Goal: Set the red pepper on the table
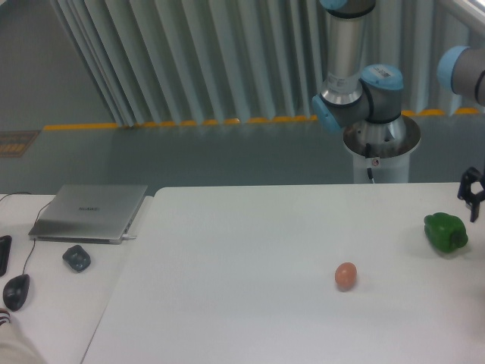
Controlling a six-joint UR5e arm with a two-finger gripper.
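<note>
The red pepper is out of view. The white table (250, 303) fills the lower part of the camera view. Only a black part of my gripper (473, 197) shows at the right edge, high above the table's far right side and well clear of the green pepper (445, 232). The rest of the gripper is cut off by the frame, so I cannot tell whether it is open, shut or holding anything.
A small tan-orange egg-shaped object (345, 275) lies on the table right of centre. The arm's base (379, 136) stands behind the table's far edge. On the adjoining desk at left are a closed laptop (89, 212), a dark small object (76, 258) and a mouse (15, 292).
</note>
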